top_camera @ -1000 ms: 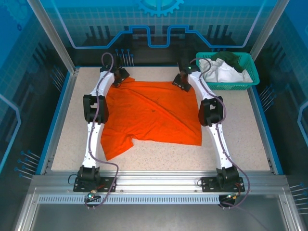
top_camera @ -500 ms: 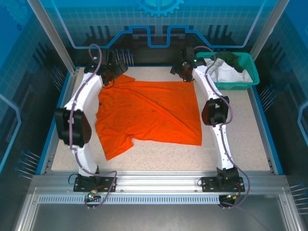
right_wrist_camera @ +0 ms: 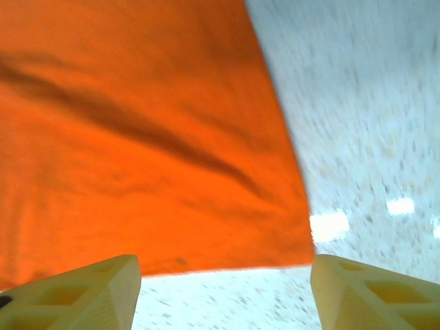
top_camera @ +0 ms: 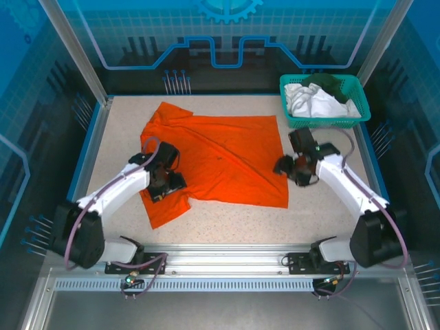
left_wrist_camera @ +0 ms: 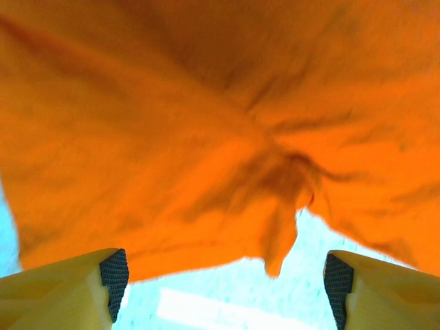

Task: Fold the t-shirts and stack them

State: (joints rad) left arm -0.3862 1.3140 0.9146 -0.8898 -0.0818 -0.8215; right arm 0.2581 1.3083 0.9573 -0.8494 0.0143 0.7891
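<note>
Both spread wide and empty, the left claw (top_camera: 163, 184) should sink onto the puckered cloth edge just ahead of it and the right claw (top_camera: 287, 167) onto the corner ahead, pinching the flat-lying bright orange soft fabric t-shirt (top_camera: 220, 155) together.

Teal mesh basket (top_camera: 326, 122): upright, far right corner of table. Table (top_camera: 344, 206): speckled beige top, blue edging on sides. Aluminium rail (top_camera: 227, 265) along near edge. Blue-tinted grid panels (top_camera: 137, 34) behind far edge.
</note>
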